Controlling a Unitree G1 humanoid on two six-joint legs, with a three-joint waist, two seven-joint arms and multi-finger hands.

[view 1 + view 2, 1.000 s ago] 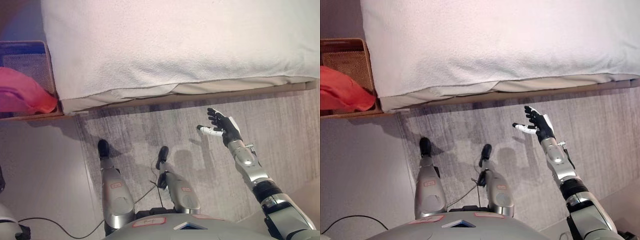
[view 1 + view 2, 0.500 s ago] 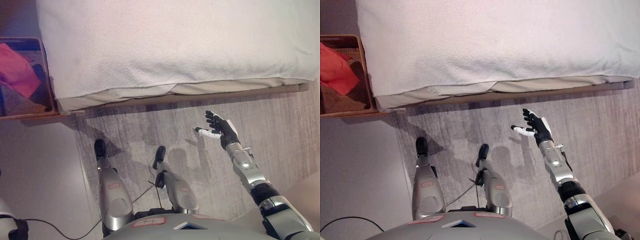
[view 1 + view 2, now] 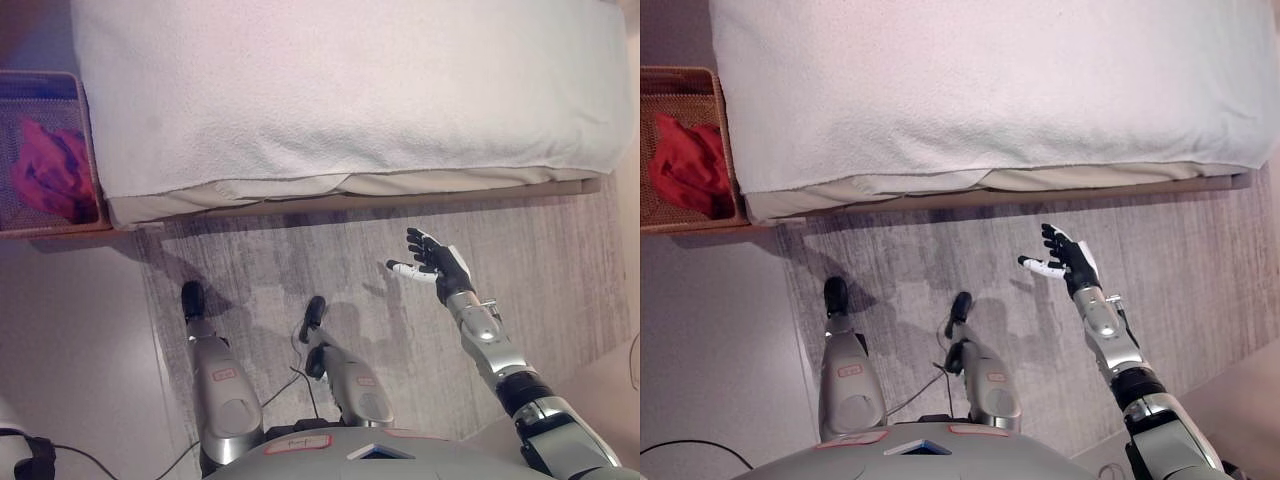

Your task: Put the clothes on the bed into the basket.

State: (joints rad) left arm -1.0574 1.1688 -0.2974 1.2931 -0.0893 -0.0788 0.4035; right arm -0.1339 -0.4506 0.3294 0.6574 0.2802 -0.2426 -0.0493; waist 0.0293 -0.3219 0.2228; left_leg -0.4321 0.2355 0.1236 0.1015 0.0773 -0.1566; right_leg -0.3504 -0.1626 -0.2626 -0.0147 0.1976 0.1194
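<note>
A red piece of clothing (image 3: pixel 685 175) lies crumpled inside the brown wicker basket (image 3: pixel 722 120) at the far left, beside the bed. The bed (image 3: pixel 990 90) is covered by a white blanket with no clothes showing on it. My right hand (image 3: pixel 1065 262) is open with fingers spread, held above the grey rug in front of the bed and holding nothing. My left hand shows in neither view.
A grey rug (image 3: pixel 940 260) lies along the bed's front edge. The bed frame's edge (image 3: pixel 1040 190) runs across the view. Pale floor (image 3: pixel 710 340) lies left of the rug, in front of the basket.
The red clothing has dropped from over the basket's rim down into the basket. The camera has shifted a little. My right hand has stayed open in about the same place.
</note>
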